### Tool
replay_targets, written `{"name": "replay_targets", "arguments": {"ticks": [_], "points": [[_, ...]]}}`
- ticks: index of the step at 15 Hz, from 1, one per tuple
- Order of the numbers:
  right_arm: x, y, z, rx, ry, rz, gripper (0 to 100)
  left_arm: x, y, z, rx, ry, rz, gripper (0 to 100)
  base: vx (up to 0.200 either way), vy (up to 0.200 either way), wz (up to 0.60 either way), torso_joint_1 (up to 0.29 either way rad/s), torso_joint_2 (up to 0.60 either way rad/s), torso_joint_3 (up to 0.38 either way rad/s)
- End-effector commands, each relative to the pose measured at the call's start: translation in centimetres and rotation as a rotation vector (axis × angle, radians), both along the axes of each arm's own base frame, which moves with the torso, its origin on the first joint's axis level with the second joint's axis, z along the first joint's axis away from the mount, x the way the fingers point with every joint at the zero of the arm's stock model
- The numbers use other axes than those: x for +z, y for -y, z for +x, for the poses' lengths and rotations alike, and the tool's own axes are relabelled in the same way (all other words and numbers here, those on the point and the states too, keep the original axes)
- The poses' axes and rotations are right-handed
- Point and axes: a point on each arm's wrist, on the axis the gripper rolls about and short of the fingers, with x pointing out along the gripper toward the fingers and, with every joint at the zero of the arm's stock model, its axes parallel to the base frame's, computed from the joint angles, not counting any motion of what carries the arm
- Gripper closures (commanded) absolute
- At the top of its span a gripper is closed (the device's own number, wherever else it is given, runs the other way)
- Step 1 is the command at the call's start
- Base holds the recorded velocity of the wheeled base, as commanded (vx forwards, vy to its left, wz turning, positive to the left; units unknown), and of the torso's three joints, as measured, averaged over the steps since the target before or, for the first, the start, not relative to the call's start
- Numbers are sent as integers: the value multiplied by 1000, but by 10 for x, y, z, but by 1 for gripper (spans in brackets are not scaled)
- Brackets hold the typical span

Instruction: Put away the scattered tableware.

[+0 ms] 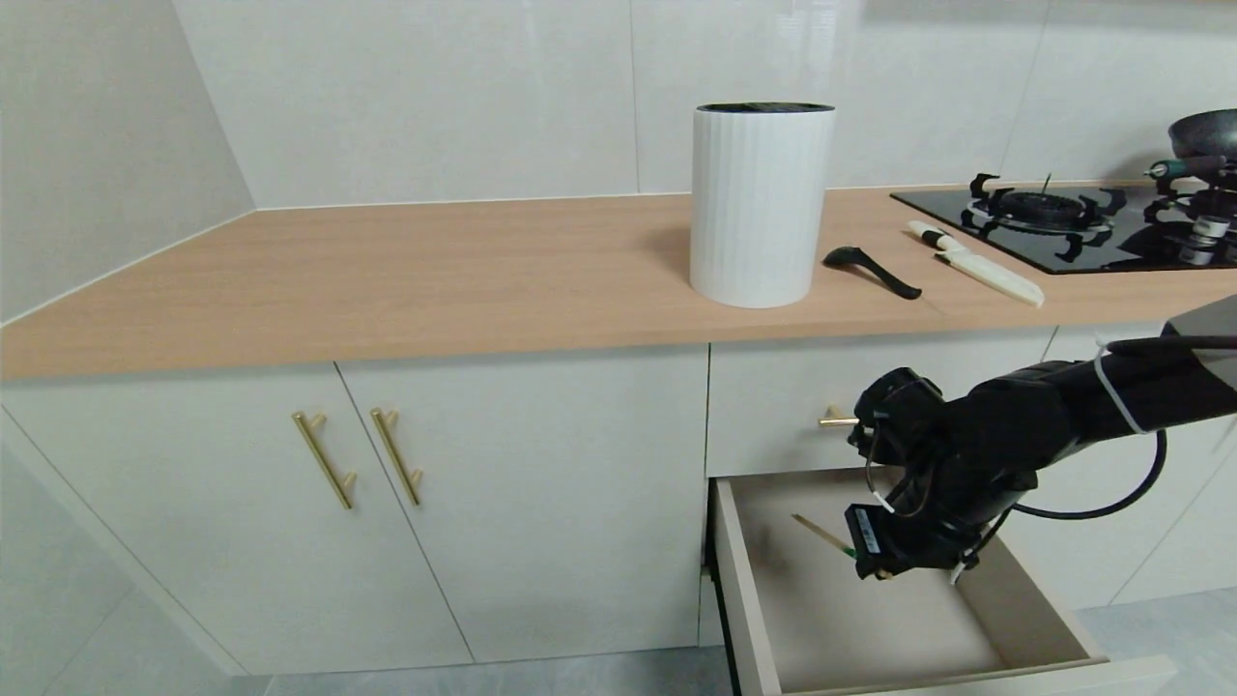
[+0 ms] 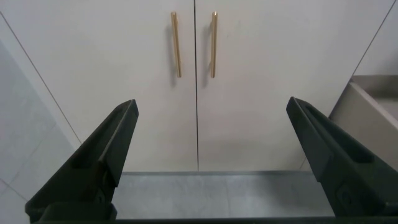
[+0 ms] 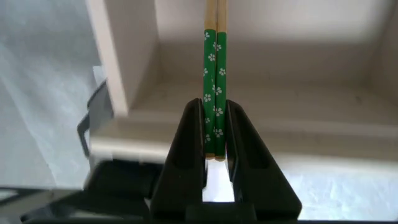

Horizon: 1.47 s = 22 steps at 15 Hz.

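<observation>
Green-flowered chopsticks point(image 3: 216, 62) in the pinch of the right tool point(image 3: 216, 115), tips over the open drawer point(image 1: 741, 580); left tool point(image 2: 211, 102) spread.

The black right gripper point(image 3: 216, 121) is clamped on a pair of pale wooden chopsticks point(image 3: 216, 56) with green, white-flowered ends; the two sticks lie side by side, touching, between its fingers point(image 3: 193, 143); their bare tips point out over the open beige drawer point(image 3: 298, 81); grey tiled floor point(image 3: 43, 81) lies beside the drawer's pale wall.
</observation>
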Motion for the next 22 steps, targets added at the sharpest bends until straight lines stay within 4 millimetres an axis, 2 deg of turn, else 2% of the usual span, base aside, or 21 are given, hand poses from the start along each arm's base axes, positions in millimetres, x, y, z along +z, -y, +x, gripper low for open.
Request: {"name": "replay_targets", "arguments": {"ticks": [1, 6, 11, 16, 22], "points": [[-14, -5, 10, 2, -22, -11, 100, 0, 0, 0, 1, 0, 0, 0, 0, 0, 0, -100, 442, 334], [-18, -8, 21, -6, 43, -8, 100, 0, 0, 0, 1, 0, 0, 0, 0, 0, 0, -60, 432, 364], [-21, -12, 30, -8, 108, 16, 100, 0, 0, 0, 1, 0, 0, 0, 0, 0, 0, -8, 105, 87], [-70, -15, 46, -30, 132, -98, 100, 0, 0, 0, 1, 2, 0, 0, 0, 0, 0, 0, 0, 0], [-96, -16, 50, -19, 139, -165, 100, 0, 0, 0, 1, 2, 0, 0, 0, 0, 0, 0, 0, 0]]}}
